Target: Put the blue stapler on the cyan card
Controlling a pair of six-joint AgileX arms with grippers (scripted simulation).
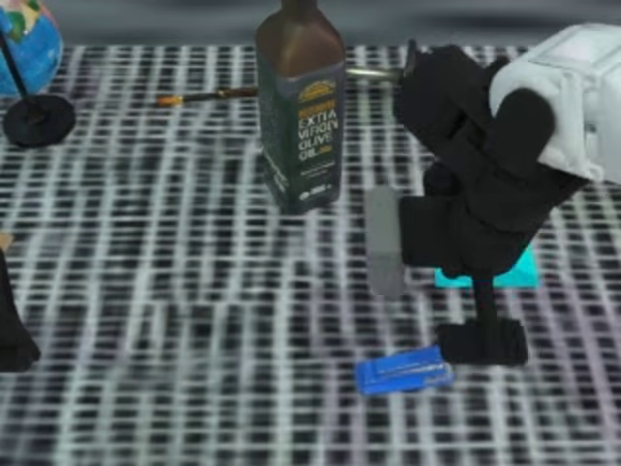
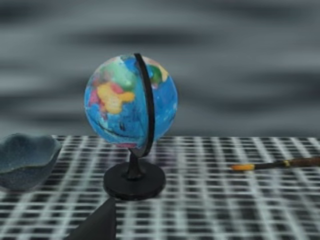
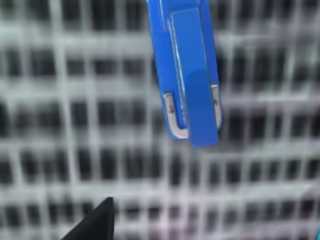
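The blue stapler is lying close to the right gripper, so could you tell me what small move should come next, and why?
Probably shift the right gripper toward the blue stapler and lower it: the stapler lies flat, ungrasped, beside the gripper, apart from the cyan card.

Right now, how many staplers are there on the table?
1. The blue stapler lies near the table's front edge, right of centre, beside the right gripper. The right arm hides part of the table, so another could be hidden.

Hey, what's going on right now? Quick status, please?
Right gripper low beside blue stapler, nothing held. Stapler on table, off cyan card. Left arm parked at left edge. Olive oil bottle stands clear.
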